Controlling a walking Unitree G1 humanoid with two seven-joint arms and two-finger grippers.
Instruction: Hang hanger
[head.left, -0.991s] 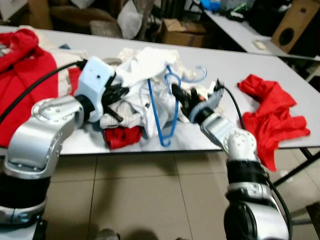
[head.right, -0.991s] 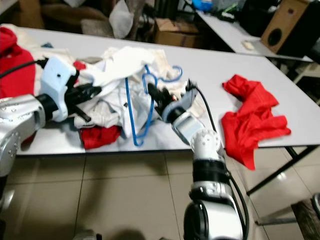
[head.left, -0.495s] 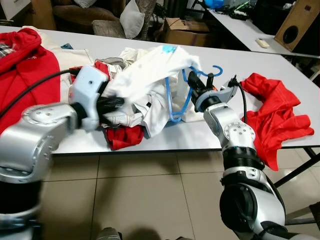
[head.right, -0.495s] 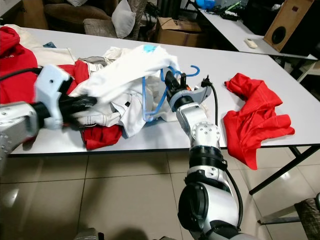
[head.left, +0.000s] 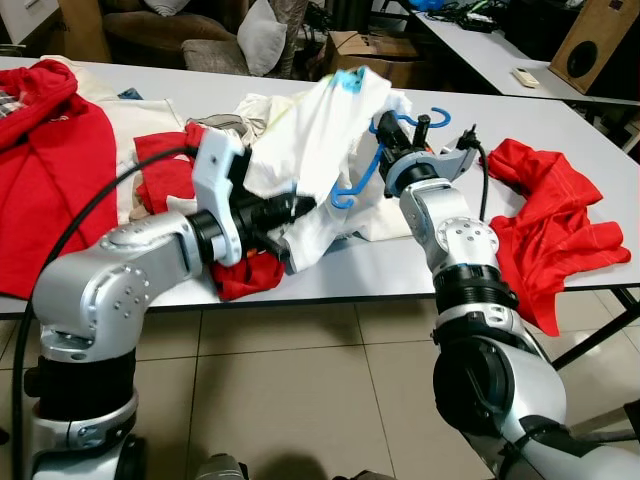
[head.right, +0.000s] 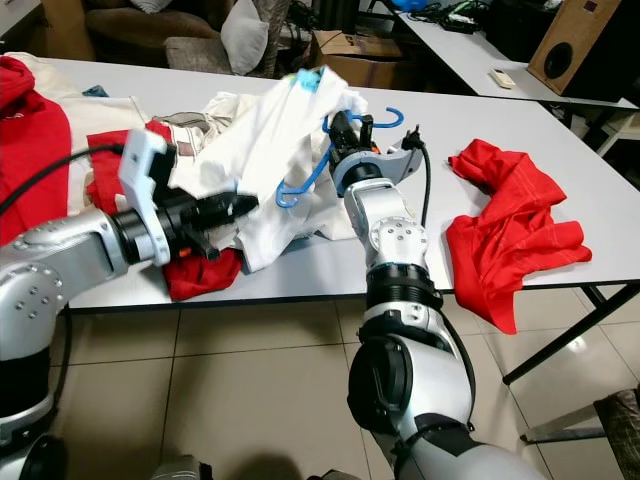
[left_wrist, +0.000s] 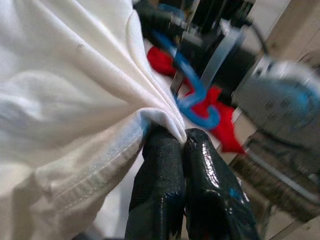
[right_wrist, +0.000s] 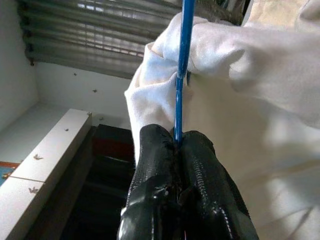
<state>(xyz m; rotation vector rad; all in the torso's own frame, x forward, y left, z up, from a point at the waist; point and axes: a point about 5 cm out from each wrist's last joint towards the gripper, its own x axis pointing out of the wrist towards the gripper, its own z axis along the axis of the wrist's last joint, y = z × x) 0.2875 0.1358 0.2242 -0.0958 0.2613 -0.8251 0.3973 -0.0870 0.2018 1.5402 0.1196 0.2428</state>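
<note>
Right claw (right_wrist: 177, 142): clamped tight on the thin bar of the blue hanger (head.left: 358, 178), holding it up above the tabletop (head.left: 520, 115).
Left claw (left_wrist: 182, 145): pinched tight on a fold of the white shirt (head.left: 315, 130), down at about 7 o'clock from the hanger.
Blue hanger: lifted at the middle of the pile, hook (head.left: 425, 118) pointing toward 2 o'clock, partly tucked in the shirt.
White shirt: draped up off the heap, stretched between both claws.
Doing it well: likely hold the hanger still and pull the shirt slowly, so the cloth slides over the hanger's arm without slipping off.
Nearby: red cloth (head.left: 555, 225) at 3 o'clock.
</note>
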